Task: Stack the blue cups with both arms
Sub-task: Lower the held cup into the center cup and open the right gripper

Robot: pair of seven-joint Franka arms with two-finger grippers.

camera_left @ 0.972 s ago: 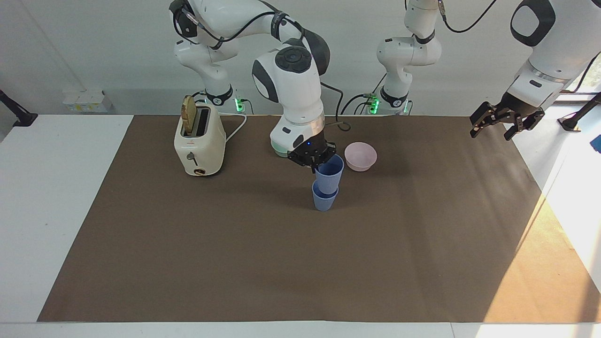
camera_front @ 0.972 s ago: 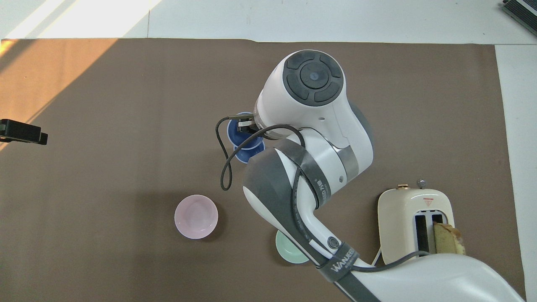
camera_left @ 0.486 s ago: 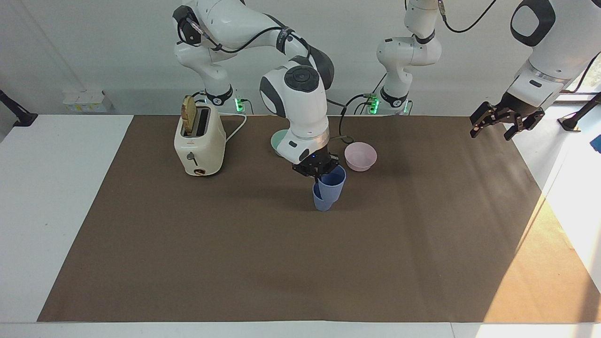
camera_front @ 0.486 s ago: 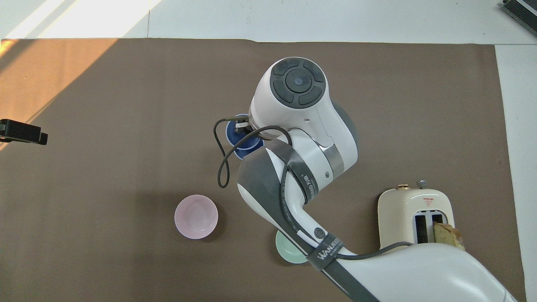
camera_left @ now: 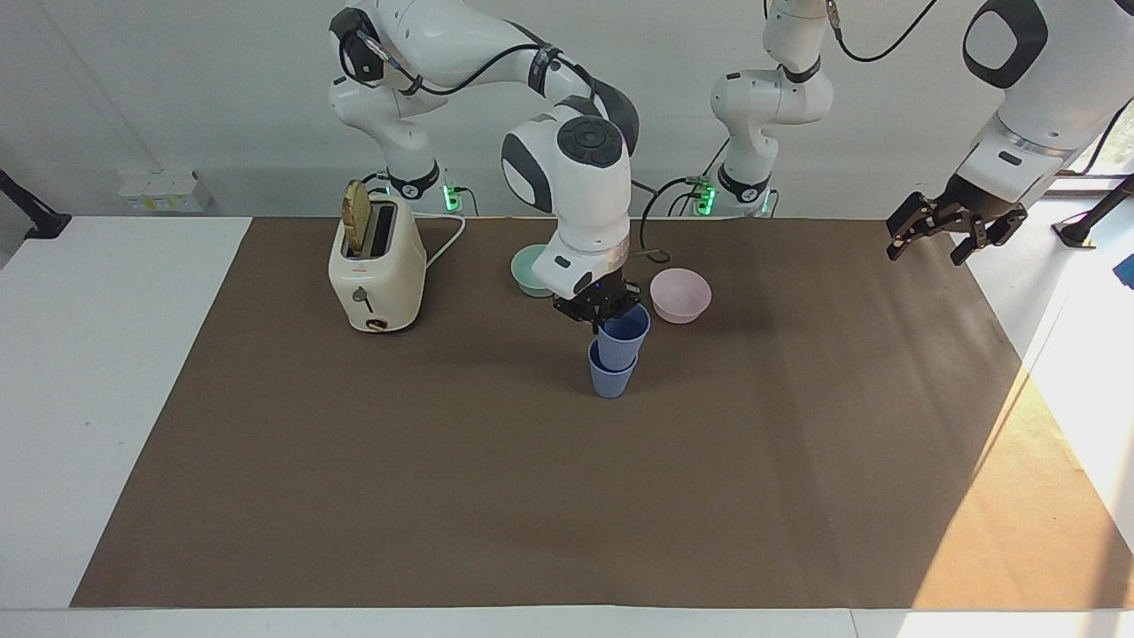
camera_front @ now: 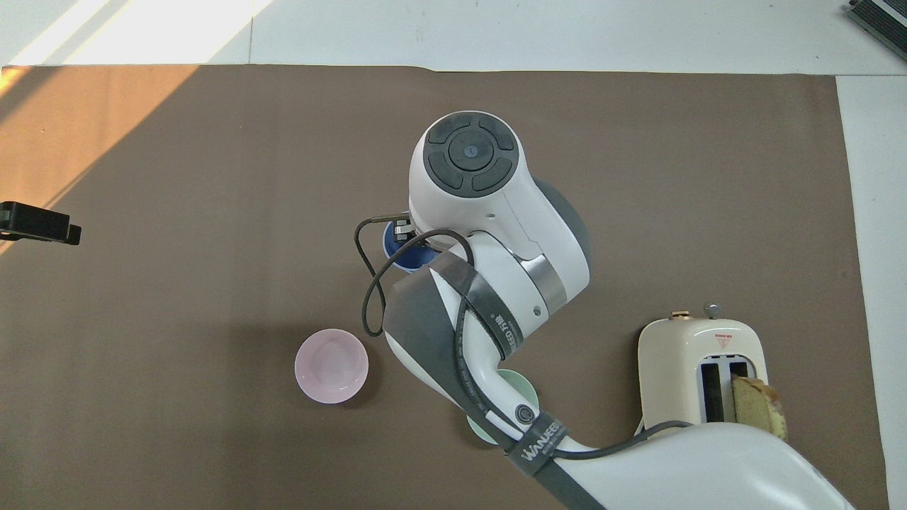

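brown mat: right end effector point(camera_left: 599, 319) grips upper cup point(camera_left: 622, 334).

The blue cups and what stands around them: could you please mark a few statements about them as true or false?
1. The right pincer is shut on the upper blue cup. True.
2. The upper blue cup lies on its side beside the lower blue cup. False: it sits upright, partly inside it.
3. The left pincer holds a cup. False: it hangs open and empty at the left arm's end of the table.
4. The toaster has a slice in one slot. True.
5. The pink bowl is nearer to the robots than the cups. True.
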